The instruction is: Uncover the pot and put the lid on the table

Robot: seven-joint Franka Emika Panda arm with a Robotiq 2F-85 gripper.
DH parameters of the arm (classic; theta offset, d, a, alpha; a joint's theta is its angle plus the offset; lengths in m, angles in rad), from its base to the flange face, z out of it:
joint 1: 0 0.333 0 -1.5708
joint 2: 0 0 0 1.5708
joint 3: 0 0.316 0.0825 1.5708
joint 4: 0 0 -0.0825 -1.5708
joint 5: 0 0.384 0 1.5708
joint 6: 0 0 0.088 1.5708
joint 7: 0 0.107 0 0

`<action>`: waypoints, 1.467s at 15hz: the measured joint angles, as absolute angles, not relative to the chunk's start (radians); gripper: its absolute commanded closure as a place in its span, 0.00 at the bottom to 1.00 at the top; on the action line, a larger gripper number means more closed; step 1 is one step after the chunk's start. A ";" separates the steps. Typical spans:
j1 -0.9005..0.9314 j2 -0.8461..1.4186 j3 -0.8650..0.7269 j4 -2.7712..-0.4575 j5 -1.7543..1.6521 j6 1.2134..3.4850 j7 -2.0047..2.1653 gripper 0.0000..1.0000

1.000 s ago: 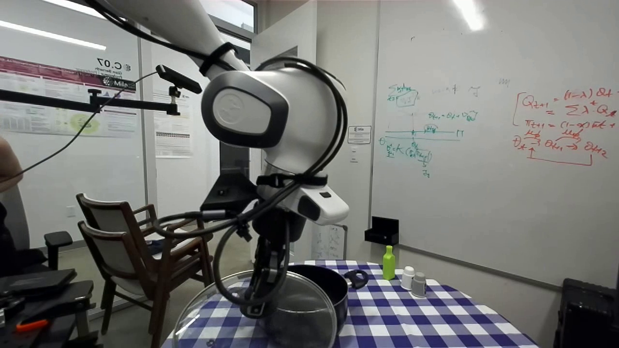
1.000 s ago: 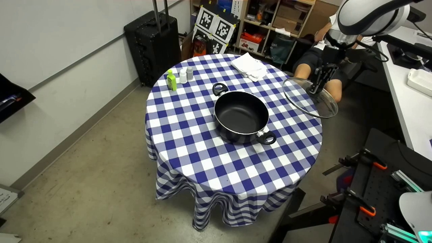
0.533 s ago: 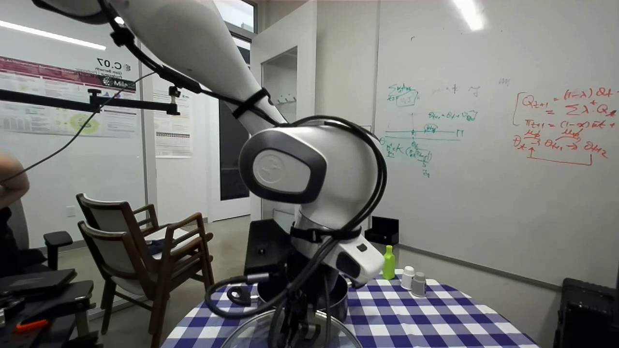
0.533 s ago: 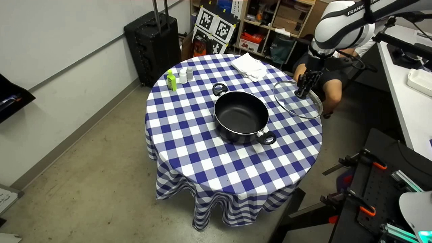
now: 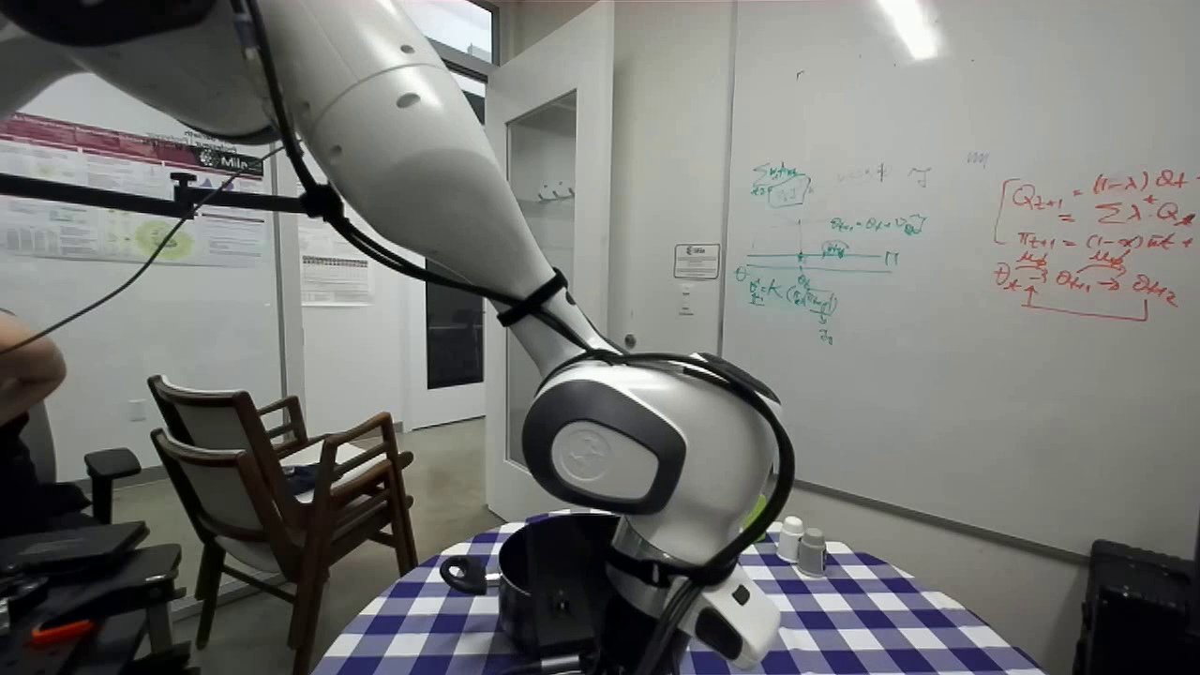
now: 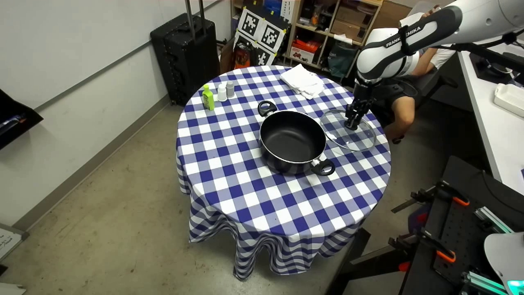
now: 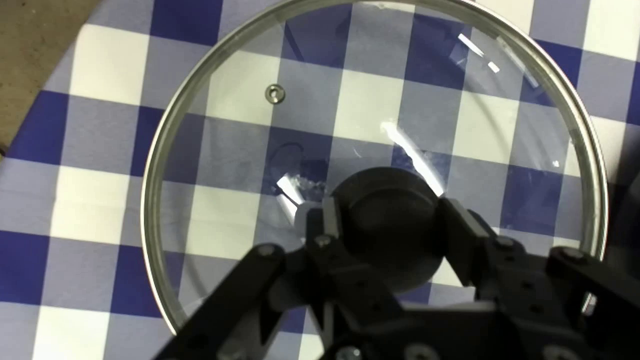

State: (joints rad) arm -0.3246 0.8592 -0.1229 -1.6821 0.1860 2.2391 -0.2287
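Note:
The black pot [image 6: 292, 137] stands uncovered on the checkered table [image 6: 245, 200]; it shows in both exterior views [image 5: 514, 600], partly behind the arm. The glass lid [image 6: 360, 139] is beside the pot over the table's edge region, low and close to the cloth; whether it touches is not clear. My gripper [image 6: 352, 123] is above the lid's middle. In the wrist view my gripper [image 7: 387, 215] has its fingers on both sides of the lid's black knob [image 7: 385, 200], shut on it. The lid [image 7: 240, 150] lies over the cloth there. The lid and fingertips are out of view in an exterior view.
A green bottle [image 6: 208, 99], a white shaker [image 6: 222, 93] and a grey shaker [image 6: 230, 89] stand across the table. A folded white cloth [image 6: 303, 82] lies near the far edge. A seated person [image 6: 403, 116] is behind the arm. Wooden armchairs [image 5: 281, 487] stand beyond the table.
My gripper has carried the lid down and inward from beyond the table's edge toward the pot. The lid is now lower and flatter. The pot has not moved.

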 measured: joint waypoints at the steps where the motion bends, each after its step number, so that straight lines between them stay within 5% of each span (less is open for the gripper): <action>1: -0.325 0.884 -0.123 -1.657 0.184 2.239 -0.223 0.74; 7: -0.339 0.971 -0.127 -1.543 0.178 2.233 -0.187 0.72; 8: -0.342 0.977 -0.127 -1.532 0.178 2.231 -0.183 0.24; 12: -0.342 0.994 -0.126 -1.505 0.155 2.212 -0.179 0.02; 22: -0.279 0.786 -0.034 -1.749 0.146 2.217 -0.167 0.00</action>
State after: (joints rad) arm -0.2789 0.7856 -0.0342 -1.7490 0.1460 2.2166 -0.1666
